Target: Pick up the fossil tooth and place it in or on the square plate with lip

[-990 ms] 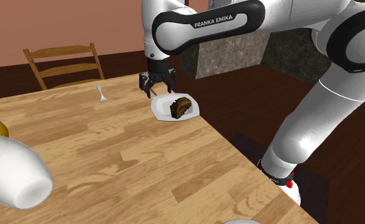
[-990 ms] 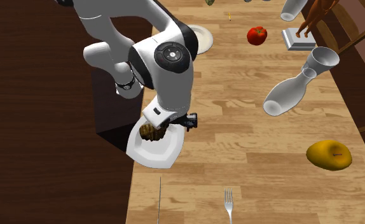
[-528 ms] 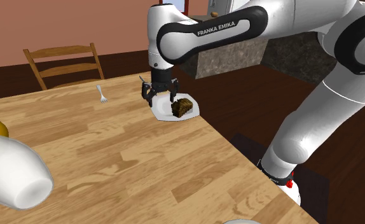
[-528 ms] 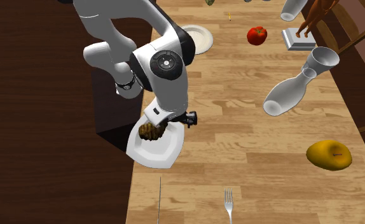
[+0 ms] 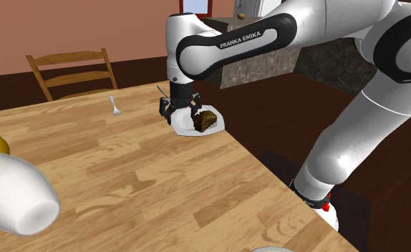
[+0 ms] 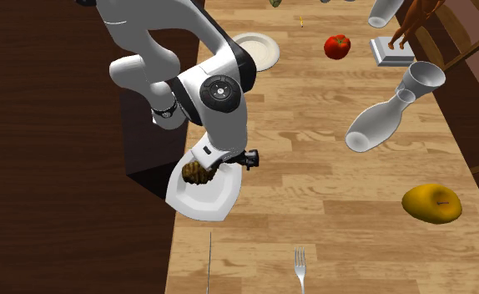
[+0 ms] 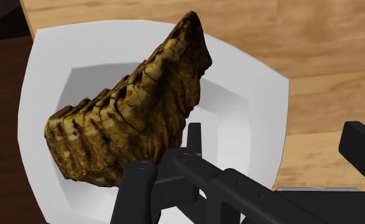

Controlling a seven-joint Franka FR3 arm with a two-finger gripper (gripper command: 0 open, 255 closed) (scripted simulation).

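Observation:
The brown, ridged fossil tooth (image 5: 205,120) lies in the white square plate with a raised lip (image 5: 183,130), near the table's edge on the shoulder view's right. My black gripper (image 5: 180,107) hangs low over the plate's far side, right beside the tooth. In the wrist view the tooth (image 7: 137,121) rests in the plate's hollow (image 7: 251,102), and the gripper (image 7: 276,137) is open, with one finger (image 7: 194,135) next to the tooth and nothing clasped. From the second exterior view, the tooth (image 6: 197,172) sits on the plate (image 6: 209,202) under my wrist.
A fork (image 5: 114,106) lies beyond the plate, before a wooden chair (image 5: 75,71). A big white vessel (image 5: 14,197) and a yellow fruit (image 6: 431,203) are across the table. A glass vase (image 6: 392,108), a tomato (image 6: 337,45) and a round plate (image 6: 261,50) lie further along.
The gripper has sunk lower beside the tooth and the forearm has swung slightly. The tooth and plate stay put, and the fingers stay apart.

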